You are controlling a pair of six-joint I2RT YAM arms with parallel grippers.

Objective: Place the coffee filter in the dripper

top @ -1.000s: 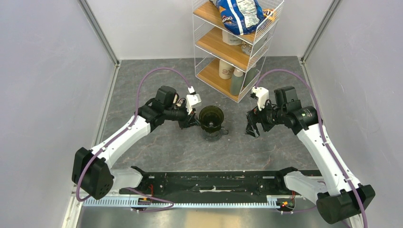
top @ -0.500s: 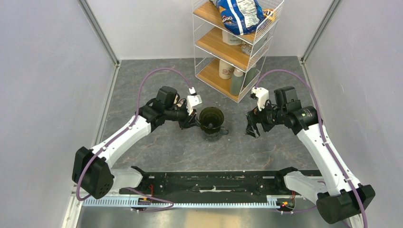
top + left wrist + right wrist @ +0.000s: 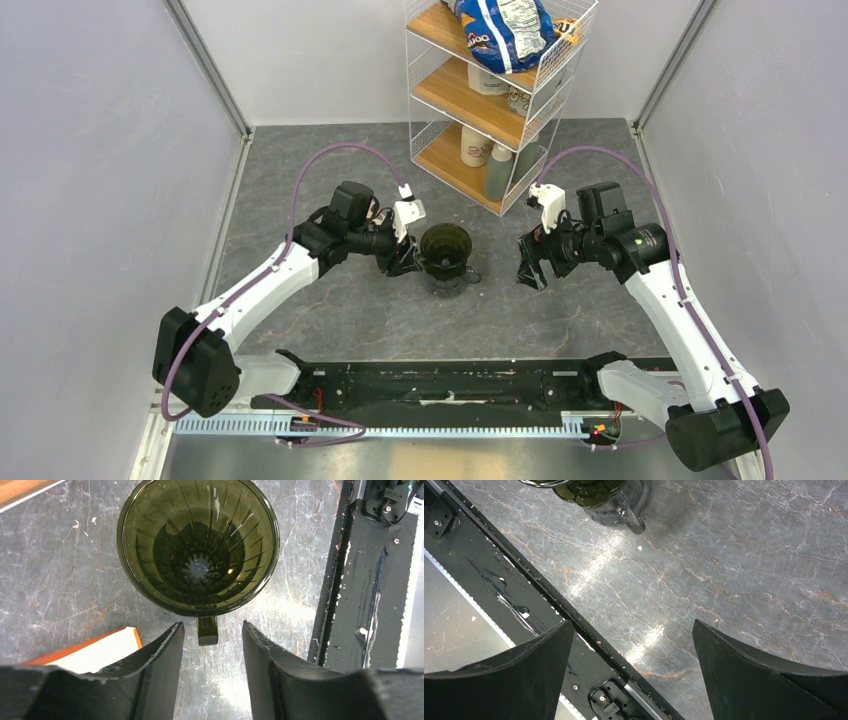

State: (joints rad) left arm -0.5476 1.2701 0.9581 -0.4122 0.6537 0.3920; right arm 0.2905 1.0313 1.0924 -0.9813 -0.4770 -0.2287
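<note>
Starting left: left gripper (image 3: 212, 629) well above the table, just beside the dripper (image 3: 145, 540), fingers a narrow gap apart on nothing, lined up on the small side handle, with a flat orange-edged packet (image 3: 100, 647) peeking from under one finger. Peering into the dark ribbed cone in the middle and finding it bare, no coffee filter to be seen in any view, so plenty of room for grabbing that packet by mistake, or for bumping the handle and skidding or tipping the dripper. Over on the right, well apart: right gripper (image 3: 633, 626) spread wide, holding nothing.
</note>
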